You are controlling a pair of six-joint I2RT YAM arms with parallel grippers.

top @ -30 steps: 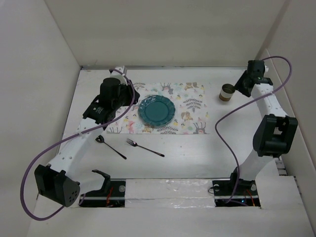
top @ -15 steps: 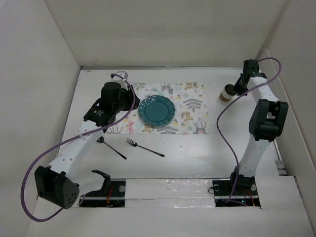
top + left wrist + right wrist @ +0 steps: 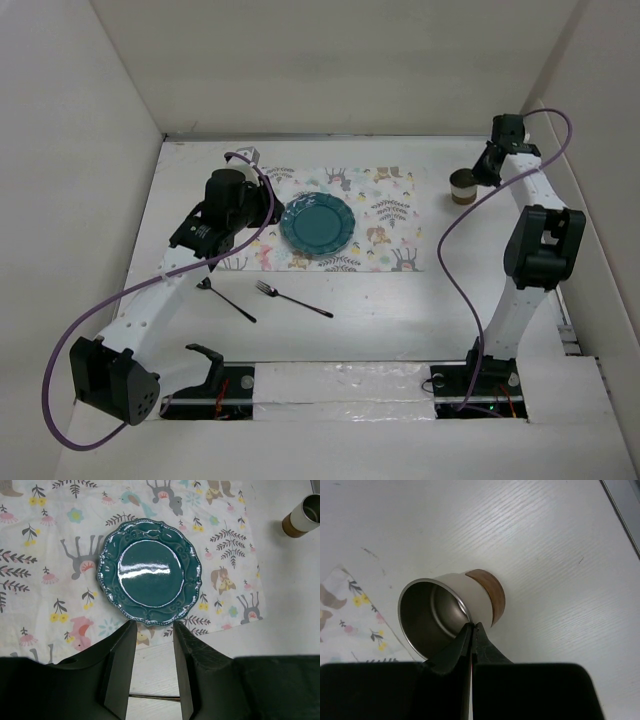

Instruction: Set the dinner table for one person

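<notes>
Right gripper (image 3: 471, 626) is pinched down to a sliver on the near wall of the cup (image 3: 450, 615). One finger looks inside the rim and one outside, so treat it as a thin rim grip. The cup hangs tilted above the dinner table (image 3: 400, 300), just off the right edge of the placemat (image 3: 385, 215).

Left gripper (image 3: 152, 625) is part open and holds nothing. It hangs by the left edge of the plate (image 3: 318, 223), which sits on the mat.

For the cup move:
- Keep lifting straight up first and clear the surface before you translate.
- Go slow. A one-wall pinch lets the cup swing about the fingertips.
- Keep the wrist level so the cup comes upright.
- Aim for the mat's far right area, well apart from the plate rim.
- Set it fully down before you release, then back straight out.

Fork (image 3: 292, 298) and spoon (image 3: 224, 298) lie on bare table in front of the mat. They look like the left arm's job next.
</notes>
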